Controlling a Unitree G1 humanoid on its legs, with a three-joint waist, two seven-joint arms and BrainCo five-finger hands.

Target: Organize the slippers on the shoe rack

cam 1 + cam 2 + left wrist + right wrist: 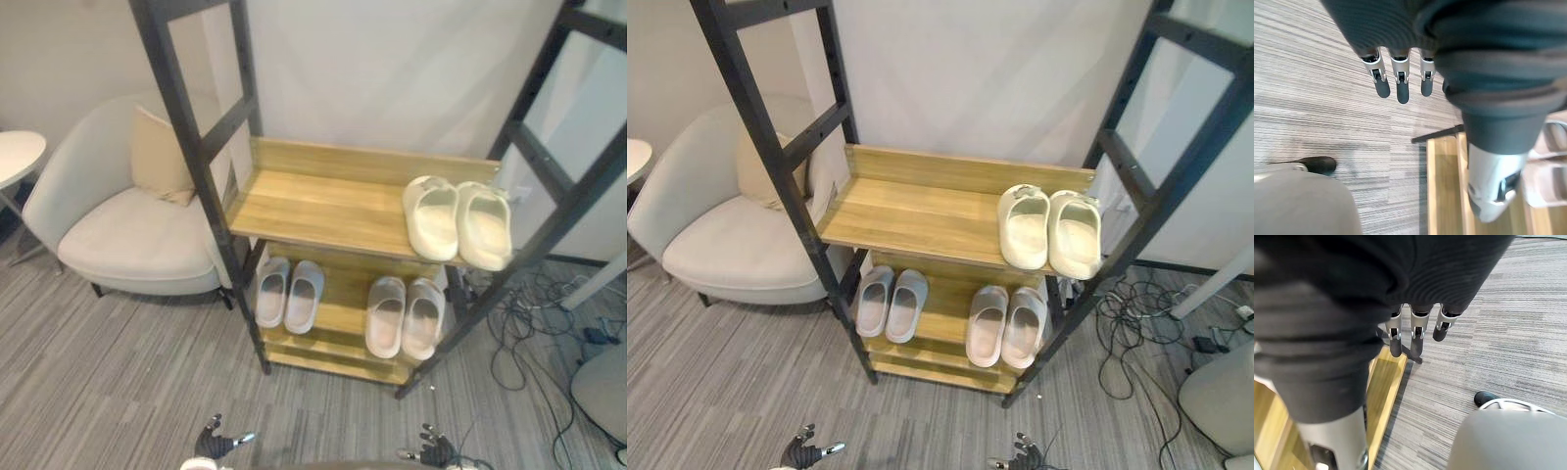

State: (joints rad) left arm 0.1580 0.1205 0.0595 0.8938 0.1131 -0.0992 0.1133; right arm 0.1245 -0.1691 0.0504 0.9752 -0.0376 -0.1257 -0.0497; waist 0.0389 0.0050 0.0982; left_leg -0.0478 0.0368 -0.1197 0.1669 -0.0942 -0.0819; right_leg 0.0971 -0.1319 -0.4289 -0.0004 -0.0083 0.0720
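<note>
Left eye view gives us, nearest, our left hand [217, 443] and right hand [432, 451], fingers relaxed, holding nothing. Beyond, the shoe rack [313, 201] has a grey slipper pair [288, 293] beside a second grey pair [405, 316] on its lower shelf. A chunky cream slipper pair [458, 220] sits at the upper shelf's right end.

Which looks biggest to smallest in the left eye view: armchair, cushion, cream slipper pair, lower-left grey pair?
1. armchair
2. cream slipper pair on the upper shelf
3. cushion and lower-left grey pair: about alike. The rack post hides the cushion's edge, so I won't rank them.
</note>
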